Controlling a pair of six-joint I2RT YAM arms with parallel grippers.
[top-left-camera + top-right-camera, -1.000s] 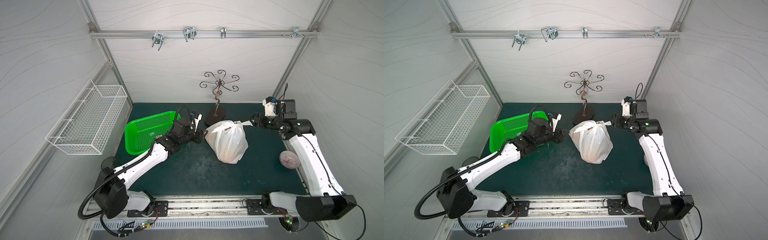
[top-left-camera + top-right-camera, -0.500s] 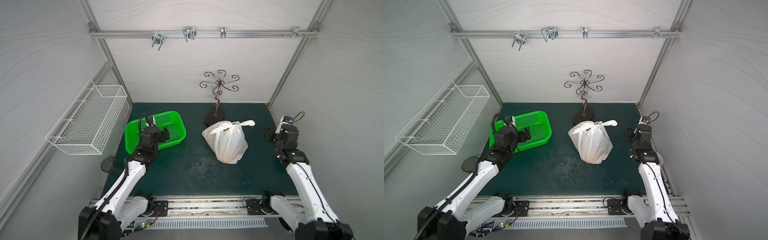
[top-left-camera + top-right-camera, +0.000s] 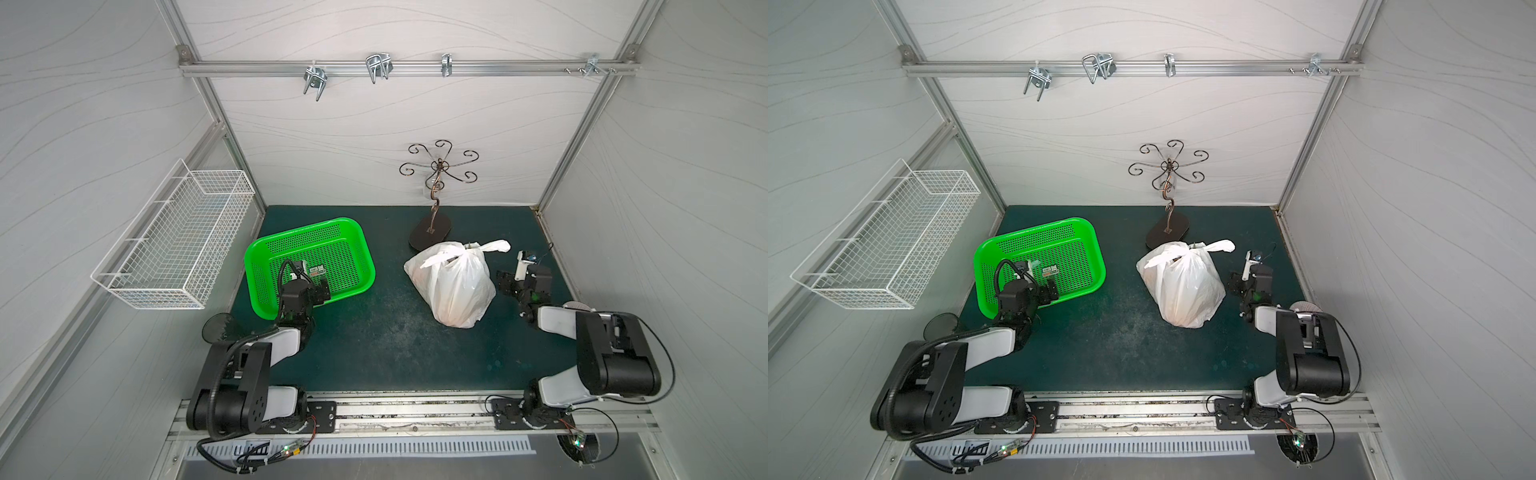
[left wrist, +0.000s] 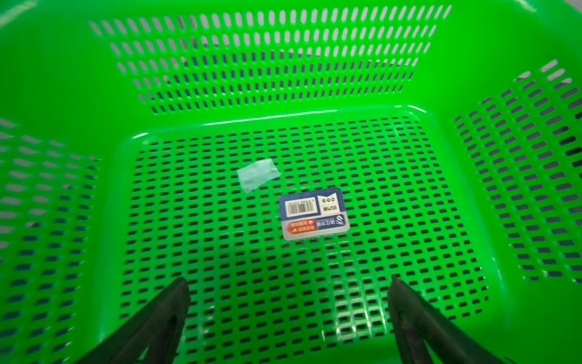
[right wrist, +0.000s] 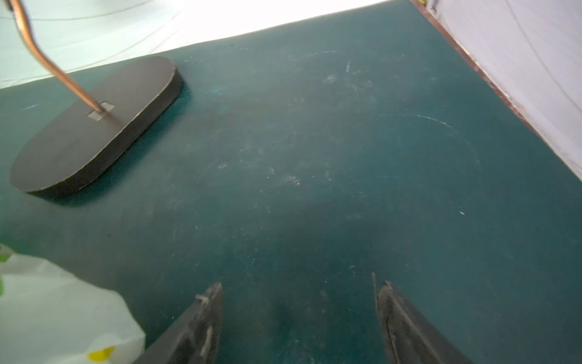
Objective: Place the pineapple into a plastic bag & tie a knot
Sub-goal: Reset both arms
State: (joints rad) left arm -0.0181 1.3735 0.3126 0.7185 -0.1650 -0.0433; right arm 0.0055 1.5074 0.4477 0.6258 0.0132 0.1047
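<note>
Barcode sticker (image 4: pixel 315 217) on green basket (image 4: pixel 267 63) floor, its print upside-down, unreadable

Enclosed robot test cell, probably a laboratory: white panel walls (image 3: pixel 374 124) on aluminium framing (image 3: pixel 415 66), dark green worktop (image 3: pixel 374 353), left arm (image 3: pixel 245 374) and right arm (image 3: pixel 611 357) bolted to a front rail (image 3: pixel 415 409).

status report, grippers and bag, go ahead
Left gripper open, empty, at the green basket. Right gripper open, empty, beside the plastic bag. Bag rests on the mat, knot at its top. Metal stand close behind the bag.
</note>
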